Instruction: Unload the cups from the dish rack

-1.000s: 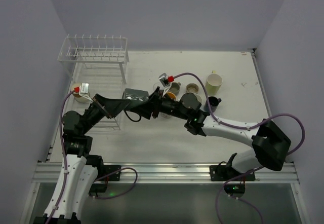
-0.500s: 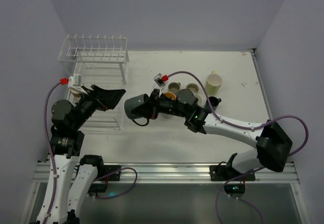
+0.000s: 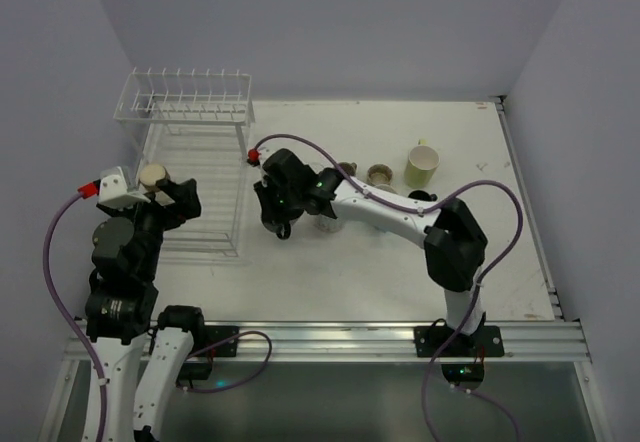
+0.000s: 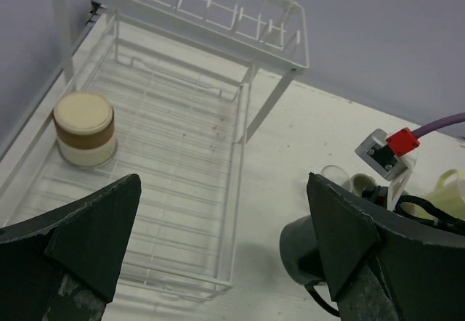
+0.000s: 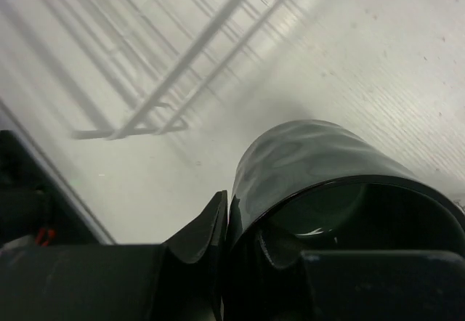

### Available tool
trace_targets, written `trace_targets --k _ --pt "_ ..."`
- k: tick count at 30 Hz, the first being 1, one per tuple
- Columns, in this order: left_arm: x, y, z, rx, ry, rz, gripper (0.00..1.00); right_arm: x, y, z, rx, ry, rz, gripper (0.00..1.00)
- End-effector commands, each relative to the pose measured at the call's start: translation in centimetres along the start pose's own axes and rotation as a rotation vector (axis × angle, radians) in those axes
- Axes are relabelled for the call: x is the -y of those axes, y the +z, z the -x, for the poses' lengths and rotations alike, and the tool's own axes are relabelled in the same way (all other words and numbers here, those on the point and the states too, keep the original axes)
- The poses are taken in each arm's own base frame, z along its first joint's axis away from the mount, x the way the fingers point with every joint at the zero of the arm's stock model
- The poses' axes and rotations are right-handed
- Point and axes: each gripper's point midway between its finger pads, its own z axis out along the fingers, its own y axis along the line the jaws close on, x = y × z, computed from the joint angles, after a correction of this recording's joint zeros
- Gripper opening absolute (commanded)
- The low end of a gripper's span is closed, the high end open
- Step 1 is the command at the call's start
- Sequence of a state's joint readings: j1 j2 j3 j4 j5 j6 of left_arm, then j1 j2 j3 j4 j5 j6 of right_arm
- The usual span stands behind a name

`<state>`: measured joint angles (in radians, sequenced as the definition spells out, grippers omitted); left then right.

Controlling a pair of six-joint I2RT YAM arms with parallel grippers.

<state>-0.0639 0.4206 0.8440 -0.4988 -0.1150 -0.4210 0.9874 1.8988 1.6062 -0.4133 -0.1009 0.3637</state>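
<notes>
Nearby, tan cup (image 4: 85, 128) stands in the dish rack (image 4: 174, 154).

Your left gripper (image 3: 183, 200) released the dark grey mug (image 5: 312, 161), jaws now wide, drawn back over the dish rack (image 4: 235, 190), your right gripper (image 3: 278, 202) closed on the mug's rim, lowered toward the table.

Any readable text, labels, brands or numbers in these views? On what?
None readable in any view.
No print shows on the dish rack, the tan cup, the grey mug or the yellow-green cup.
The red plug on the wrist camera bears no lettering either.
</notes>
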Motion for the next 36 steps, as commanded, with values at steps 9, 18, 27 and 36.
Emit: trace_targets --k 9,18,27,36 --pt "-3.8 0.8 -2.2 -0.002 0.063 0.164 1.0 3.5 4.5 -1.9 -0.165 -0.182 -0.241 0.0" --pt "-4.3 1.3 -3.2 -0.017 0.061 0.179 1.0 4.6 6.7 -3.7 -0.187 -0.194 -0.297 0.16" --pt "-4.1 2.0 -2.6 -0.038 0.059 0.2 1.0 0.5 1.9 1.9 -0.006 -0.165 -0.167 0.83" --pt "-6.5 6.0 -5.8 -0.18 0.066 0.371 1.0 -5.2 -7.4 5.5 0.259 -0.146 0.112 0.99"
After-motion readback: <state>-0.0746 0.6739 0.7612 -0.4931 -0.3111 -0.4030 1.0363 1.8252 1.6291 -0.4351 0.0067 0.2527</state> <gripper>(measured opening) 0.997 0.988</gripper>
